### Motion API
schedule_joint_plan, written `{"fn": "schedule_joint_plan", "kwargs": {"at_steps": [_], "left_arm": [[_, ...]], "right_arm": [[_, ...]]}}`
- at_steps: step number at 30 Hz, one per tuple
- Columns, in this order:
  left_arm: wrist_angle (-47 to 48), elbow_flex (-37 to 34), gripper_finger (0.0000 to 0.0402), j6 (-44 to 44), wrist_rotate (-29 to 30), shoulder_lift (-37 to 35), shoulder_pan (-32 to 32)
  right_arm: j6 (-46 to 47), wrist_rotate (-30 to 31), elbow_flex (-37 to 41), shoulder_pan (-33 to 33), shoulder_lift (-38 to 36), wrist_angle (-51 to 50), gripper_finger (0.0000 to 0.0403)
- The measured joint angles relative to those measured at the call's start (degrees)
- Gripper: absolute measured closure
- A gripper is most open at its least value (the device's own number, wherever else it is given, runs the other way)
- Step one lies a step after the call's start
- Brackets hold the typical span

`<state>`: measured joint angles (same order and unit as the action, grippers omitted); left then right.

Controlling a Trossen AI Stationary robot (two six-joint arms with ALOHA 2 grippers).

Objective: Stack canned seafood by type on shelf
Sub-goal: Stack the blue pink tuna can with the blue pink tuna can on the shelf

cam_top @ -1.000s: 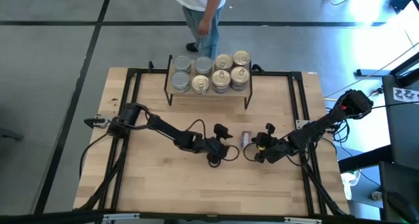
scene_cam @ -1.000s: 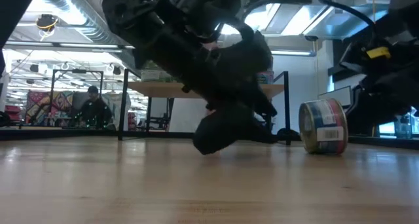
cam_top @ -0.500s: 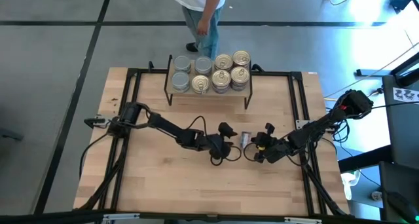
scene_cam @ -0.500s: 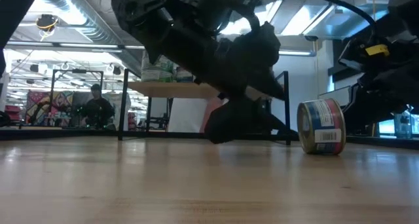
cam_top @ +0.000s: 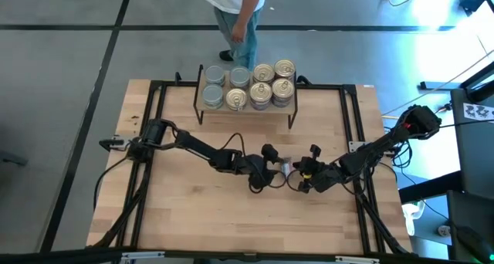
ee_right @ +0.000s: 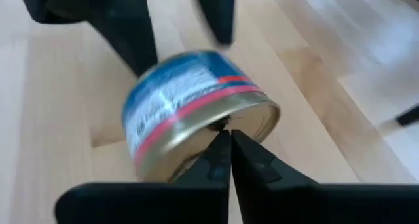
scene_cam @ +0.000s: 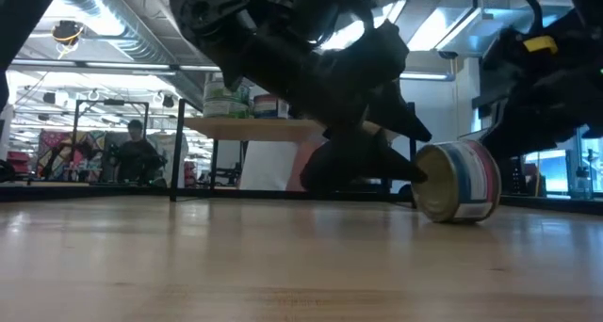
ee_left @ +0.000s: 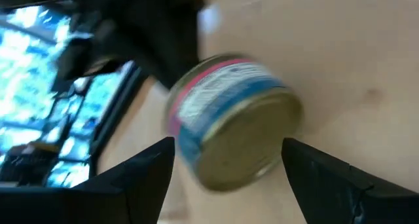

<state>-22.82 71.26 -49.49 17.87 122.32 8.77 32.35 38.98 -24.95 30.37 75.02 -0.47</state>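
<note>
Tin [scene_cam: 459, 182] on edge — left gripper [cam_top: 278, 169] open, just short of it.

You've got grey floor [cam_top: 69, 32] w/ dark seam lines around the wood table [cam_top: 231, 225]. A person [cam_top: 235, 13] in white top & jeans stands at the far edge. At table level: long ceiling lights [scene_cam: 104, 7], silver ducts [scene_cam: 141, 49], another person [scene_cam: 137, 152] seated far off by a colourful wall panel [scene_cam: 71, 148], bright window [scene_cam: 575, 171] on one side.
</note>
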Motion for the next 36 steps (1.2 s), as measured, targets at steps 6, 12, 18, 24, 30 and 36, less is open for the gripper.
{"fn": "schedule_joint_plan", "kwargs": {"at_steps": [6,12,18,24,30,36], "left_arm": [[1.87,0.02,0.0121,2.74,-4.13,-0.08,0.41],[6.51,0.01,0.0121,7.34,-3.98,-0.07,0.83],[10.08,-0.04,0.0121,8.63,-0.77,0.00,3.32],[12.43,-0.07,0.0121,11.33,9.81,-1.27,5.93],[15.44,-0.02,0.0121,27.82,1.28,-4.85,6.56],[13.61,-0.04,0.0121,39.78,-14.34,-3.95,6.77]], "right_arm": [[-1.19,-0.11,-1.03,-0.02,0.00,0.47,0.0388],[-2.62,-1.01,-1.05,-0.02,0.02,4.08,0.0388],[-6.68,-2.58,-1.10,-0.02,0.02,11.05,0.0388],[-6.63,-3.91,-1.37,0.02,-1.94,7.34,0.0388],[8.12,-13.79,-3.30,2.48,-8.12,-10.85,0.0388],[16.91,-22.73,-3.27,13.82,-6.13,-5.82,0.0388]]}}
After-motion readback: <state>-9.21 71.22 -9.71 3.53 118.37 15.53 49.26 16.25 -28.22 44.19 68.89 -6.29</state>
